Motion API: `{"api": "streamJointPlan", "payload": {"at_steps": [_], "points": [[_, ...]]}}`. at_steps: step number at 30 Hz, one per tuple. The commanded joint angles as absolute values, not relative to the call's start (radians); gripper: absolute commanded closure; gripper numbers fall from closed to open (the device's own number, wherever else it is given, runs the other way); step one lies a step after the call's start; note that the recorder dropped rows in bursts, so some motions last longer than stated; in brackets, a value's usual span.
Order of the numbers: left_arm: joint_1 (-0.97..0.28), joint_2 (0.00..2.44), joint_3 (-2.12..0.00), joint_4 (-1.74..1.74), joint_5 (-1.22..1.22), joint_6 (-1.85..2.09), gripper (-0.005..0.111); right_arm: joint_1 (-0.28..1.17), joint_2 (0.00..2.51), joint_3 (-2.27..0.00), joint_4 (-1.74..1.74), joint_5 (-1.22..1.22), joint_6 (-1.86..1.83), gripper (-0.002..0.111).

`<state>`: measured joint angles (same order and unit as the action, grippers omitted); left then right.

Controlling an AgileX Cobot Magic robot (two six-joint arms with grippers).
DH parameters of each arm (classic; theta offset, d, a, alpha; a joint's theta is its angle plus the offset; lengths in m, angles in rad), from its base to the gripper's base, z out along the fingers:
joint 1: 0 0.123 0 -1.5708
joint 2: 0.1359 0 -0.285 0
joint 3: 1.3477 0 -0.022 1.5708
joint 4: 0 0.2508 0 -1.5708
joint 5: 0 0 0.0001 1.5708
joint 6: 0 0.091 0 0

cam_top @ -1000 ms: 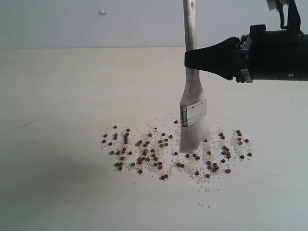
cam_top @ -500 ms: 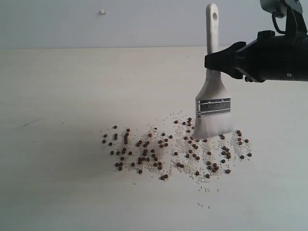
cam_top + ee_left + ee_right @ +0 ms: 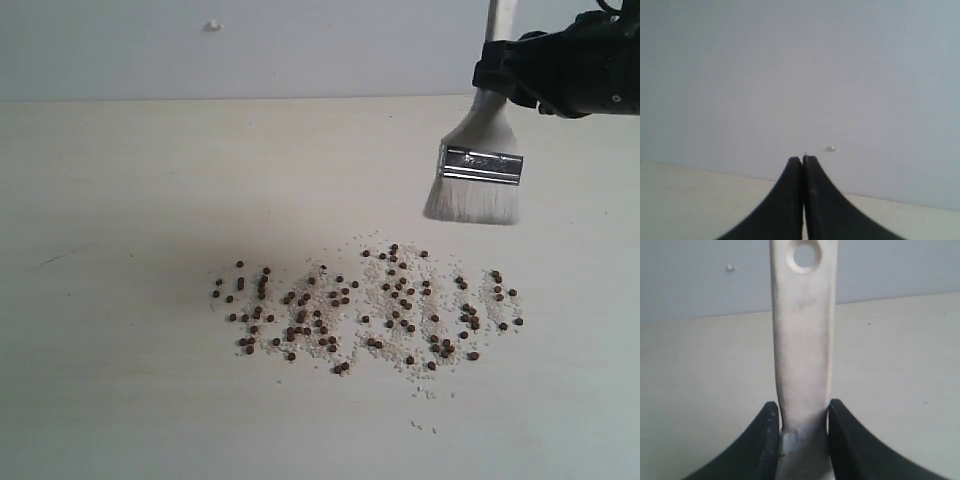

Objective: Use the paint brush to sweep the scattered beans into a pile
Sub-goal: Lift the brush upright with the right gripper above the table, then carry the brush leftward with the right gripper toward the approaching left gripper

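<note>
The left claw (image 3: 803, 162) has two smooth, matte black fingers curving to narrow tips. The right claw (image 3: 803, 412) looks alike, on a bulky black wrist housing (image 3: 585, 70).

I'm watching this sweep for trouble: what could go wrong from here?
The paint brush hangs lifted near the right end of the wide spread of beans; a fast stroke may flick round beans outward rather than gather them. The right gripper clamps only the narrow handle, so the brush might twist under pressure.

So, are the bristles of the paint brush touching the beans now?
Apart. The exterior view shows a strip of bare table between the bristles of the paint brush and the nearest beans.
</note>
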<state>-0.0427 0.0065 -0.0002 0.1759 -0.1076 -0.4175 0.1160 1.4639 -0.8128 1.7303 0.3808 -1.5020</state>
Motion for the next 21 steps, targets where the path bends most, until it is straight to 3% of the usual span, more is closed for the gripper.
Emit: {"api": "streamJointPlan", "payload": {"at_steps": [1, 7, 15, 21], "points": [[-0.040, 0.000, 0.000, 0.169, -0.189, -0.431, 0.107, 0.116, 1.452, -0.845, 1.725, 0.359, -1.488, 0.108], [-0.040, 0.035, 0.000, 0.116, -0.269, -0.457, 0.107, 0.116, 1.452, -0.867, 1.728, 0.379, -1.461, 0.108], [-0.042, 0.311, 0.000, 0.127, -0.407, -0.467, 0.107, 0.116, 1.452, -0.867, 1.674, 0.371, -1.386, 0.108], [-0.044, 0.621, -0.042, 0.512, -0.687, -0.770, 0.107, 0.132, 1.453, -0.888, 1.666, 0.388, -1.335, 0.108]]}}
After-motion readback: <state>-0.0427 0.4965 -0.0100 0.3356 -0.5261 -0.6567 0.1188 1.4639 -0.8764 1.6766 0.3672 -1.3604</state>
